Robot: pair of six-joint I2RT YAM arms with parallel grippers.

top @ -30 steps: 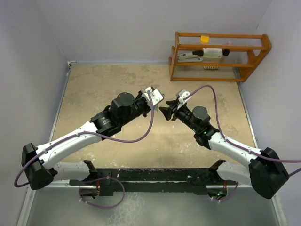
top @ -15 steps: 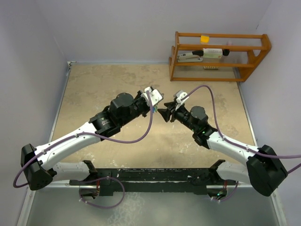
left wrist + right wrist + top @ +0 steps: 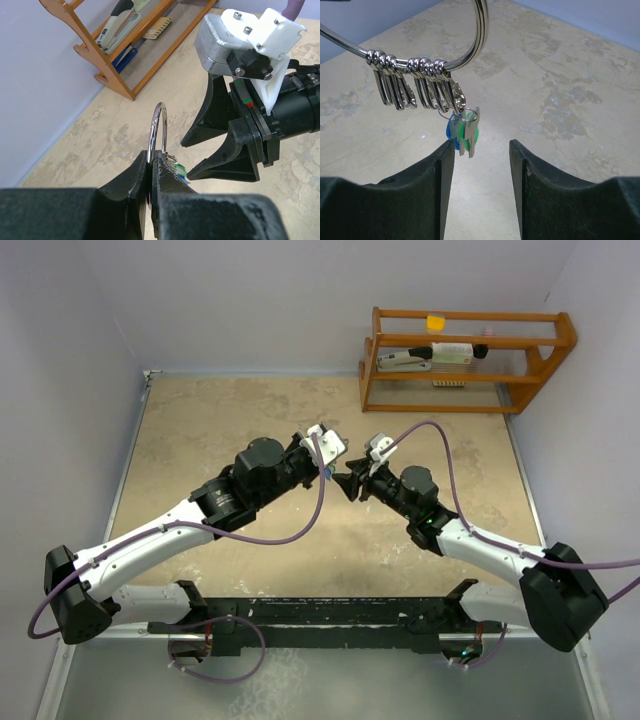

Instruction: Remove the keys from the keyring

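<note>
My left gripper (image 3: pixel 151 152) is shut on the side of the silver keyring (image 3: pixel 157 120), which it holds upright above the table. In the right wrist view the keyring (image 3: pixel 482 35) carries a row of silver clips (image 3: pixel 415 85). From them a small wire loop hangs the keys (image 3: pixel 465 131), one blue-headed, one green-headed, with plain silver blades in front. My right gripper (image 3: pixel 481 145) is open, with the keys hanging just above and ahead of its left fingertip (image 3: pixel 447 150), not gripped. From above, the two grippers (image 3: pixel 328 462) (image 3: pixel 348 480) nearly meet tip to tip.
A wooden rack (image 3: pixel 465 355) with a stapler and small items stands at the back right against the wall. Purple cables loop over both arms. Walls close in the left, back and right sides of the beige table (image 3: pixel 230 410).
The right arm has barely moved, its open gripper still beside the keys held by the left gripper. The left arm has stayed put, still shut on the keyring.
</note>
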